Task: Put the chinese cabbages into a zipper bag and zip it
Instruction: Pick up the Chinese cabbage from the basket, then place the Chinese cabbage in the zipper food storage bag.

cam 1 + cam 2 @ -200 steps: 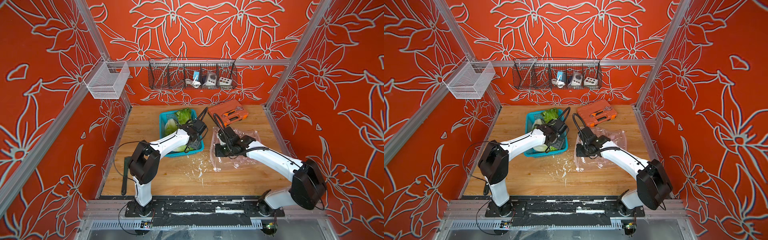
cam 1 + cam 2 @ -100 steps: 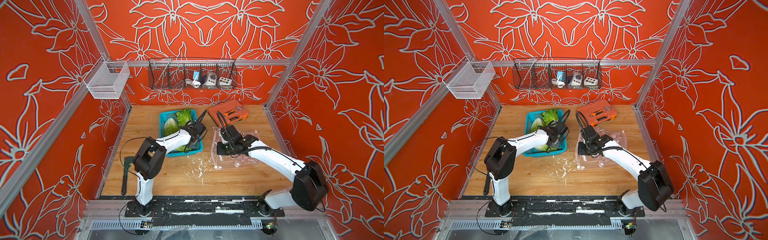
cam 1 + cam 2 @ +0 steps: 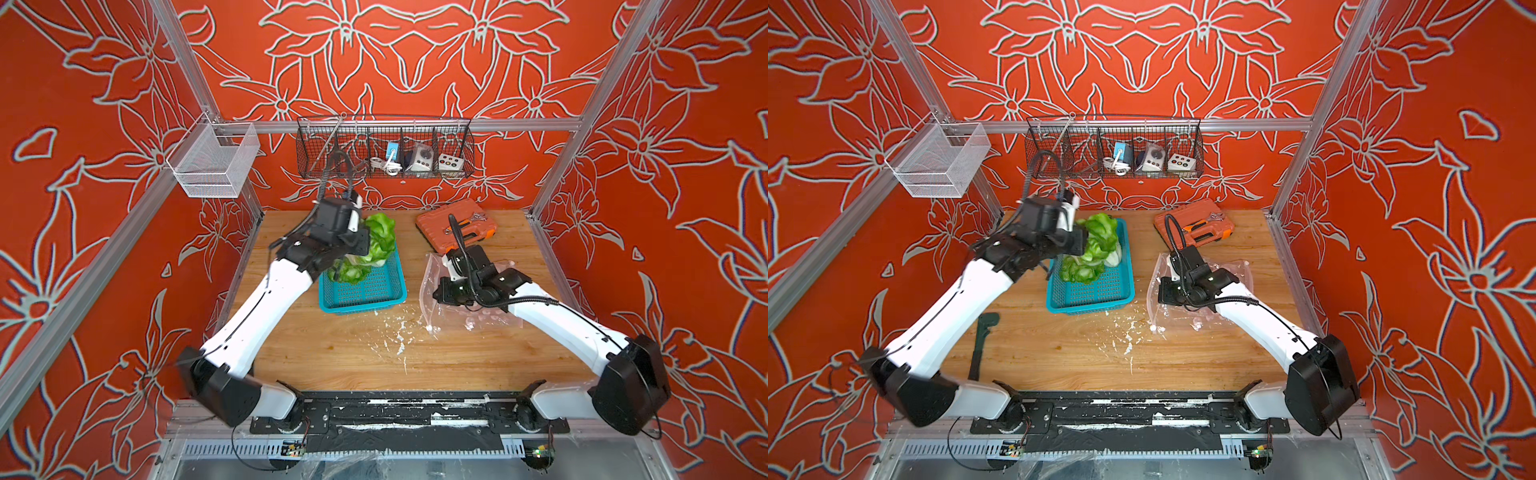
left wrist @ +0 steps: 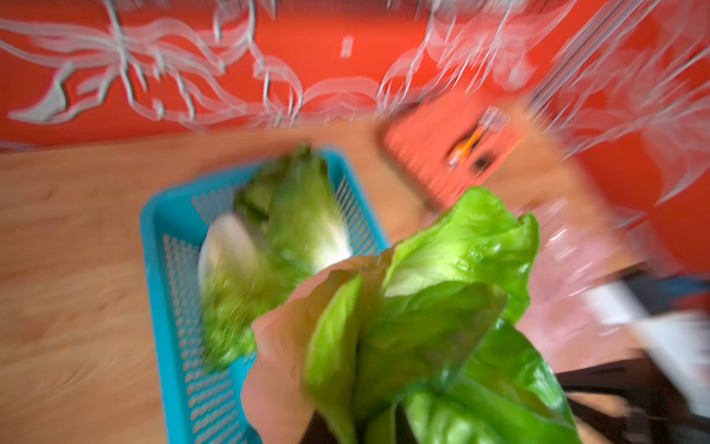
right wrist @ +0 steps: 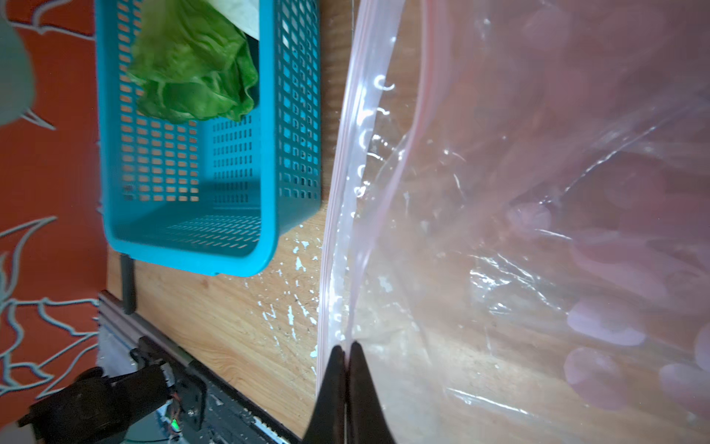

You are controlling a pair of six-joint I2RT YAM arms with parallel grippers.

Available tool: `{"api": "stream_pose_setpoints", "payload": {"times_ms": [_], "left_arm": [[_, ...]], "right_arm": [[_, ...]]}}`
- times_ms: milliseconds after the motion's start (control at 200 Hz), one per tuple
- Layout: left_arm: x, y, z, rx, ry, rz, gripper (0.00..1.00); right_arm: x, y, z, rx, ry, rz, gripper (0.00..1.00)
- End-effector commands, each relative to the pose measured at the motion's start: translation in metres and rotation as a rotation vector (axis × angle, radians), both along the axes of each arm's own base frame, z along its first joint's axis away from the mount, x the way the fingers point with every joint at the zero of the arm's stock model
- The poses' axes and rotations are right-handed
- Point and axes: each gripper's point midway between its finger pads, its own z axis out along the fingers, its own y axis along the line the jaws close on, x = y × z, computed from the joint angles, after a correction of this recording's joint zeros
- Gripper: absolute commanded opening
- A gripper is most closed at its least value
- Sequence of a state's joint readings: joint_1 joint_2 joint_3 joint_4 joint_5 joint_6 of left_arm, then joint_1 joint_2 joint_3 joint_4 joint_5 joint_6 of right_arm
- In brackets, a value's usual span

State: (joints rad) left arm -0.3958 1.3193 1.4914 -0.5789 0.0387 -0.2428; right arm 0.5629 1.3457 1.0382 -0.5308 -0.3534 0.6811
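OK, reading left to right. Seeing a white mesh bin (image 3: pixel 212 164) hung on the left wall, and in a top view a black tool (image 3: pixel 982 340) flat on the table (image 3: pixel 332 353), near-left. Next, left gripper (image 3: pixel 362 248) up over the far-left part of the teal basket (image 3: pixel 361 305) — clamped shut on one cabbage head (image 3: pixel 380 232). Can't see the contact itself, fingertips buried in leaves. Cabbage head up off the basket floor, leaf end pointing toward the wrist camera. Sharp in the left wrist view (image 4: pixel 442 300), with everything behind it smeared. Counting two more cabbages (image 4: pixel 299 223) lying side by side in the far half of the basket, white bases showing. Noting a wire rack (image 3: pixel 384 145) on the far wall above the basket, and white flecks (image 3: pixel 395 332) on the wood just near-right of it. Right of that, zipper bag (image 3: pixel 478 318) flat on the table, just beside the basket with a strip of bare wood between, mouth facing left. Right gripper (image 5: pixel 347 351) pressed together on the bag's upper lip near the middle of the zip — lip held apart from the lower one, mouth gaping. Last, orange tool case (image 3: pixel 457 226) on the table at the far side, beyond the bag.
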Motion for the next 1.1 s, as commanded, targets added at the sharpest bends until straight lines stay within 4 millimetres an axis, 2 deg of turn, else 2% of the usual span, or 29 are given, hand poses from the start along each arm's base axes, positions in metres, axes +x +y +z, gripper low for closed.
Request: {"api": "stream_pose_setpoints", "payload": {"times_ms": [0, 60, 155, 235, 345, 520, 646, 746, 896, 1096], "left_arm": [[-0.031, -0.048, 0.054, -0.393, -0.072, -0.247, 0.00], [-0.048, -0.064, 0.073, -0.584, -0.089, -0.359, 0.00], [-0.072, -0.071, 0.091, -0.876, -0.100, -0.472, 0.00], [-0.081, -0.069, 0.090, -1.047, -0.072, -0.515, 0.00], [-0.084, -0.065, 0.078, -1.185, -0.039, -0.508, 0.00], [-0.081, -0.058, 0.061, -1.219, -0.030, -0.452, 0.00], [-0.080, -0.061, 0.047, -1.262, 0.019, -0.465, 0.00], [-0.073, -0.064, 0.030, -1.219, 0.048, -0.430, 0.00], [-0.066, -0.063, 0.014, -1.188, 0.071, -0.409, 0.00], [-0.049, -0.054, -0.005, -1.125, 0.078, -0.355, 0.00]], "right_arm": [[0.002, 0.015, 0.027, 0.162, 0.016, 0.010, 0.00], [0.003, 0.018, 0.034, 0.214, 0.034, 0.007, 0.00], [0.004, 0.020, 0.045, 0.274, 0.048, 0.006, 0.00], [0.004, 0.019, 0.053, 0.311, 0.052, 0.000, 0.00], [0.004, 0.019, 0.059, 0.382, 0.079, -0.007, 0.00], [0.005, 0.020, 0.080, 0.500, 0.082, -0.011, 0.00], [0.006, 0.021, 0.097, 0.546, 0.053, 0.002, 0.00], [0.007, 0.022, 0.108, 0.582, 0.024, 0.021, 0.00], [0.005, 0.024, 0.124, 0.618, -0.019, 0.065, 0.00], [0.001, 0.027, 0.130, 0.613, -0.043, 0.122, 0.00]]}}
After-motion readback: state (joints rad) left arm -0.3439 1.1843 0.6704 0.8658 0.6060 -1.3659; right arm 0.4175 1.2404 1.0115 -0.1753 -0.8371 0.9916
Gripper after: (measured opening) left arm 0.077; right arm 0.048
